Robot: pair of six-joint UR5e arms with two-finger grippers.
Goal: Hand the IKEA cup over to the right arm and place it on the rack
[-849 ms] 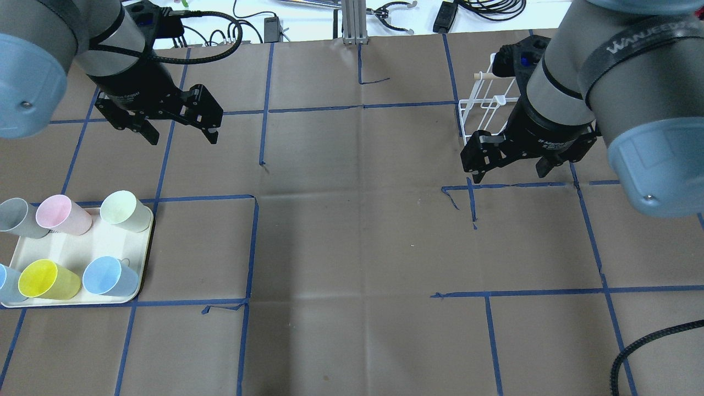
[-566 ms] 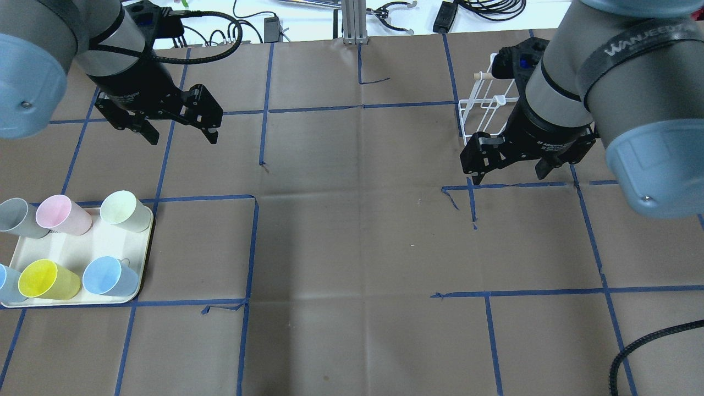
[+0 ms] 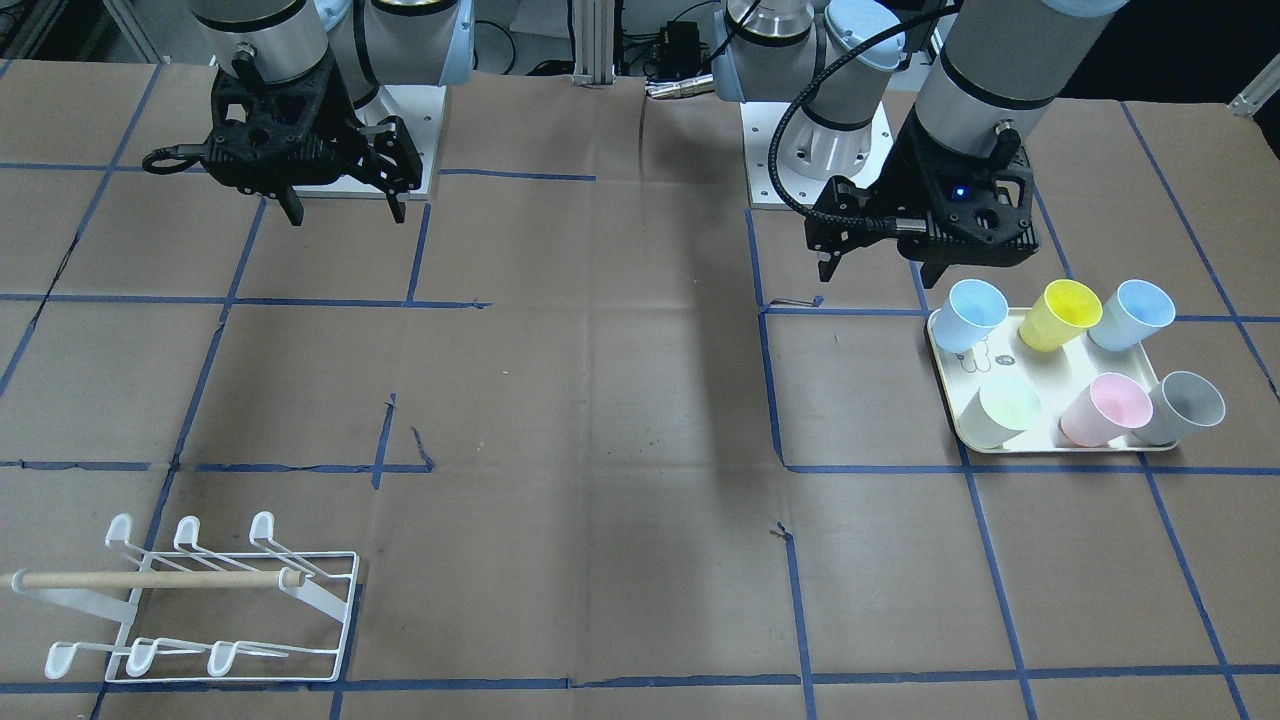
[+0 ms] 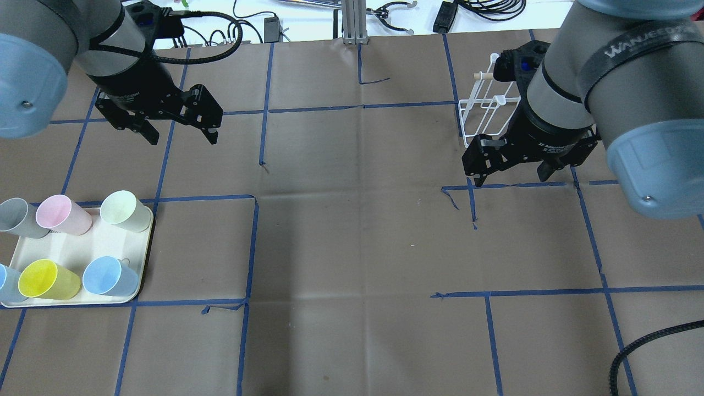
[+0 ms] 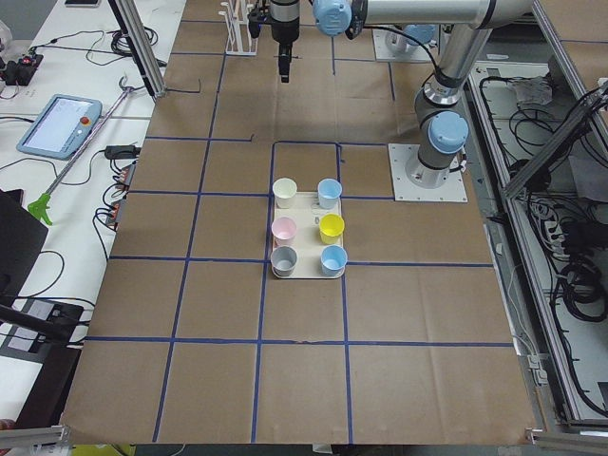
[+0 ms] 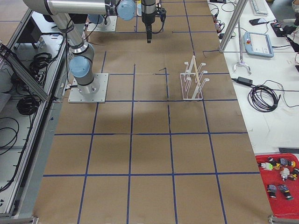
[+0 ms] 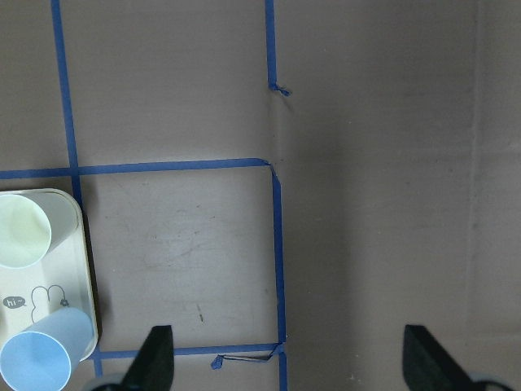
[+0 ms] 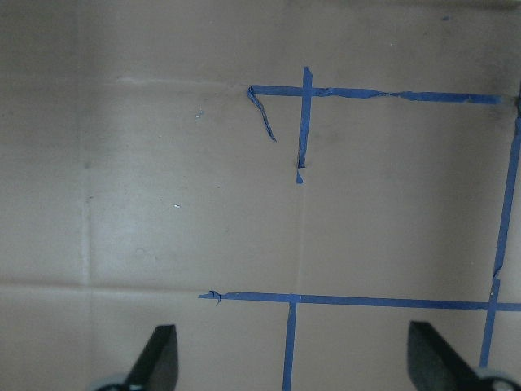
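Observation:
Several pastel cups stand on a cream tray (image 4: 77, 250) at the near left: pale green (image 4: 125, 211), pink (image 4: 62, 214), grey (image 4: 19, 217), yellow (image 4: 47, 279) and blue (image 4: 109, 276). My left gripper (image 4: 181, 135) hangs open and empty above the table, beyond the tray; its wrist view shows the green cup (image 7: 20, 232) and blue cup (image 7: 41, 358) at the left edge. My right gripper (image 4: 510, 177) is open and empty, in the air in front of the white wire rack (image 4: 487, 110). The rack with its wooden dowel shows whole in the front view (image 3: 200, 600).
Brown paper with blue tape lines covers the table (image 4: 357, 231). Cables and a metal post (image 4: 352, 22) lie beyond the far edge. A black cable (image 4: 632, 346) hangs at the near right. A teach pendant (image 6: 259, 44) lies on the side bench.
My right wrist has not moved. The left arm and the cups have not moved.

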